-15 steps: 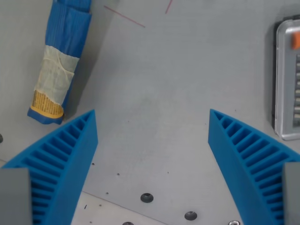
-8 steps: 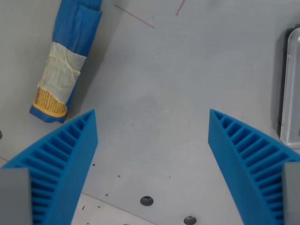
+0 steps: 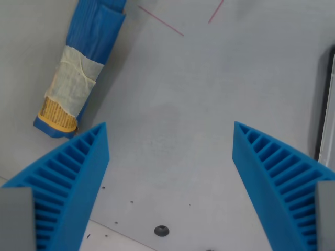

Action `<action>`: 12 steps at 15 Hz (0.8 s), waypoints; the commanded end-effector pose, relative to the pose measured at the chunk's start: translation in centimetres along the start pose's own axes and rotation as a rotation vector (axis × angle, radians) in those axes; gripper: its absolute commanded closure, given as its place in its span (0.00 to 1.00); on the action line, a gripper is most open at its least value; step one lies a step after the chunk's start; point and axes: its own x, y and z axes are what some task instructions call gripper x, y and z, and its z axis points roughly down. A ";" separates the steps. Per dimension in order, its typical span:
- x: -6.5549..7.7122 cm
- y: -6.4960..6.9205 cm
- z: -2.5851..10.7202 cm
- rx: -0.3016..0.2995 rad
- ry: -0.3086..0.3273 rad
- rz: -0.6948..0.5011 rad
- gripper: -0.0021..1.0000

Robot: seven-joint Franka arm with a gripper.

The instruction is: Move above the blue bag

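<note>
Grey tabletop (image 3: 172, 120) fills the wrist view, smooth and matte, with a few dark specks and one small dark screw head (image 3: 162, 230) near the bottom edge. Nearest to the camera is my claw (image 3: 170, 130), spread wide with nothing between its two blue ribbed fingers (image 3: 68, 183); one rises from the lower corner on the wrist view's left, the other from the lower corner on the wrist view's right, and bare table shows between them. Just beyond the tip of the finger on the wrist view's left lies the blue bag (image 3: 81, 68), rolled into a long bundle and resting flat on the table. It runs at a slant from its near end, low on the left, up to the top edge, where it is cut off. A pale band of tape wraps its middle, and a yellow label sits by its near end. Farther off, thin red lines (image 3: 161, 22) mark the table near the top. A dark edge of some object (image 3: 330, 104) shows at the far right border; I cannot tell what it is.
</note>
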 end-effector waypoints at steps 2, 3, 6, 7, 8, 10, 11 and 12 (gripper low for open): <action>-0.3 -0.7 0.5 -0.079 0.066 -0.107 0.00; -0.3 -0.8 0.6 -0.079 0.065 -0.112 0.00; -0.2 -1.1 1.0 -0.082 0.064 -0.133 0.00; -0.1 -1.2 1.1 -0.083 0.064 -0.137 0.00; -0.1 -1.3 1.2 -0.084 0.063 -0.143 0.00; 0.0 -1.5 1.4 -0.083 0.061 -0.157 0.00; 0.0 -1.5 1.5 -0.084 0.063 -0.163 0.00; 0.0 -1.6 1.6 -0.086 0.066 -0.166 0.00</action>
